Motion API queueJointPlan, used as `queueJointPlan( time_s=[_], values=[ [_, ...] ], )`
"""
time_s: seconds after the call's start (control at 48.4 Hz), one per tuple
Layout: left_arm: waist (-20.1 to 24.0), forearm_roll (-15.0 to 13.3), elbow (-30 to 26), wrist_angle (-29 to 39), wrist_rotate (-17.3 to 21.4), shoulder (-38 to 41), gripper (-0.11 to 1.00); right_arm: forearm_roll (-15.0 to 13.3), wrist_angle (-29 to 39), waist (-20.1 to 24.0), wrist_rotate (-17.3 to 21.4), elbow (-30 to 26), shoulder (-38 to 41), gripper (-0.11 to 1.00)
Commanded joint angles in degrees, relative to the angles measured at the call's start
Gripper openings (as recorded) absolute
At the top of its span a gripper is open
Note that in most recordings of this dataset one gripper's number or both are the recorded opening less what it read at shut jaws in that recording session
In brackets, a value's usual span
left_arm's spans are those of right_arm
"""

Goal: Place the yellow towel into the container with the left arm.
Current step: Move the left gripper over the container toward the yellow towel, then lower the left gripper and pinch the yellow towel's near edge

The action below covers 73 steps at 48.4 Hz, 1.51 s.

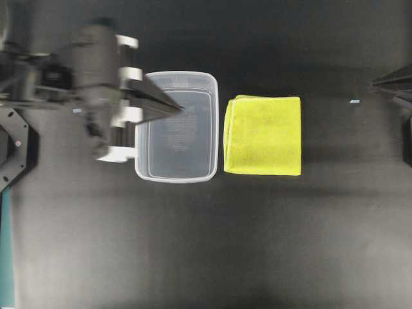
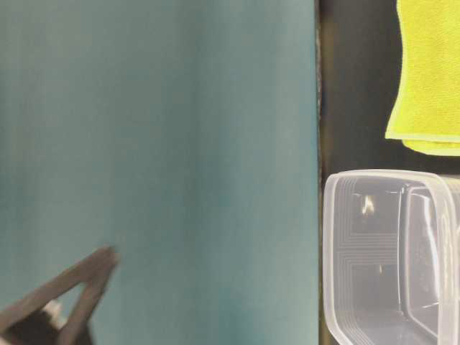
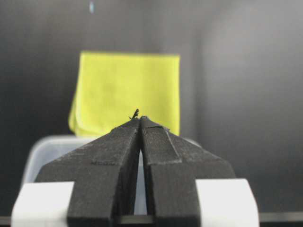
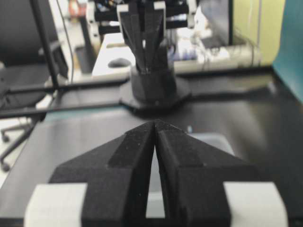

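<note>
The yellow towel (image 1: 262, 135) lies folded flat on the black table, just right of the container (image 1: 187, 145), a clear empty tub. My left gripper (image 1: 179, 106) is shut and empty; its pointed tip hangs over the tub's upper part, short of the towel. In the left wrist view the shut fingertips (image 3: 140, 119) point at the towel (image 3: 128, 90) beyond the tub's rim (image 3: 47, 144). My right gripper (image 1: 376, 84) is shut and empty at the far right edge, well apart from the towel. In its wrist view its tips (image 4: 155, 124) face the tub (image 4: 215, 141).
The left arm's base (image 1: 16, 145) stands at the left edge. A teal wall (image 2: 158, 144) fills the table-level view, with the tub (image 2: 388, 251) and towel (image 2: 431, 72) at its right. A small pale mark (image 1: 354, 101) lies on the table at the right.
</note>
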Motion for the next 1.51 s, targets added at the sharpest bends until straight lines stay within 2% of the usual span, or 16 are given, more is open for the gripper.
queueJointPlan(
  time_s=[0.0,0.103,0.165,0.269,0.331,0.414,0.496,0.683,0.724,0.786,1.138,1.324,1.406,1.489],
  values=[
    [0.4,0.4,-7.3,5.3,0.1,5.5,0.0,0.3,1.4,-0.2,0.8,-0.9,-0.2,0.01],
    [0.9,0.4,-13.4,10.1,1.0,11.8,0.0,0.3,1.7,-0.2,1.4,-0.7,-0.7,0.02],
    [1.0,0.4,-16.1,12.3,3.3,14.8,0.0,0.3,1.8,-0.2,1.4,-0.7,-1.0,0.09],
    [1.1,0.4,-19.9,13.7,8.3,19.6,0.0,0.3,1.9,-0.3,1.4,-0.7,-1.1,0.33],
    [1.1,0.4,-22.6,13.4,10.4,22.9,0.01,0.3,2.0,-0.3,1.4,-0.7,-1.1,0.52],
    [1.8,0.4,-26.0,13.4,10.8,26.8,0.03,0.3,2.0,-0.2,1.4,-0.9,-1.7,0.72],
    [2.1,0.3,-29.3,14.1,10.7,30.6,0.2,0.2,1.9,-0.3,1.1,-1.0,-2.6,0.77],
    [2.3,0.4,-35.2,18.5,11.7,38.7,0.74,0.2,2.1,-0.3,1.0,-1.2,-5.4,0.75],
    [2.5,0.4,-35.9,18.8,11.7,40.0,0.84,0.2,2.3,-0.3,1.0,-1.2,-5.9,0.75],
    [2.6,0.4,-36.4,18.8,11.6,41.7,0.91,0.3,2.7,-0.3,1.0,-1.3,-6.6,0.75],
    [1.0,0.4,-37.7,17.3,10.6,53.7,0.9,0.2,5.3,-0.3,1.4,-1.5,-7.3,0.75],
    [0.4,0.4,-37.5,17.1,10.6,55.6,0.87,0.2,5.5,-0.1,1.5,-1.6,-7.5,0.75],
    [0.4,0.4,-37.4,17.1,10.8,55.6,0.78,0.2,5.4,-0.1,1.5,-1.5,-7.6,0.75],
    [0.3,0.3,-37.8,17.1,11.1,55.6,0.58,0.2,5.4,-0.1,1.4,-1.4,-7.6,0.75]
  ],
)
